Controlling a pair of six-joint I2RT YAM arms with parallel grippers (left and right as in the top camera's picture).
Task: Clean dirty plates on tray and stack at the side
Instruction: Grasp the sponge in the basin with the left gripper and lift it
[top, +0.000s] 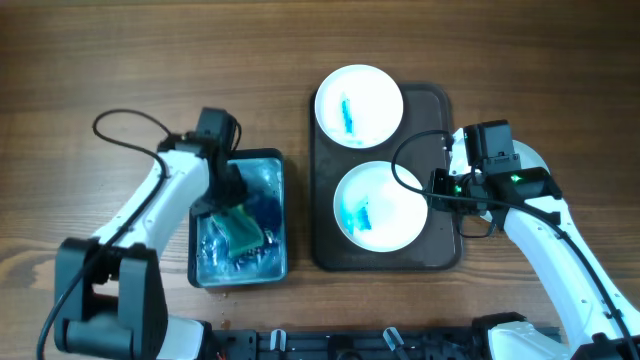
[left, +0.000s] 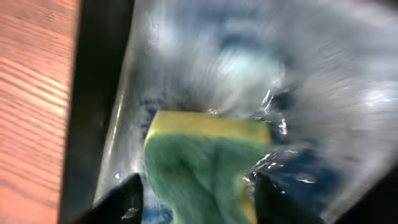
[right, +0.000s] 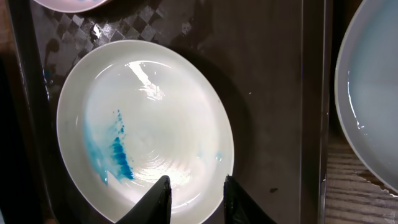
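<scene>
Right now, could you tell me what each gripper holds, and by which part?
Left gripper straddles one end of the green foam sponge; whether it grips cannot be told. Right gripper holds nothing, open above the smeared round white plate.

The table (top: 120, 50) is brown wood with a clear dark grain and a soft, half-matt finish. The tray (top: 435, 110) looks like dark brown plastic; from the right wrist view its floor has a small pressed check pattern and shines where it is wet. The plates (top: 359, 105) are white, smooth and glossy like glazed ceramic, with thin blue smears and bright reflections. The tub (top: 270, 180) seems to be silvery grey inside, stained blue, with a dark rim, and its inside is wet and glittering. The sponge (left: 199, 168) has a rough green fibre face on a yellow foam layer. The arm shells (top: 560, 240) are smooth white plastic, and the black fingers (right: 160, 202) look matt.
</scene>
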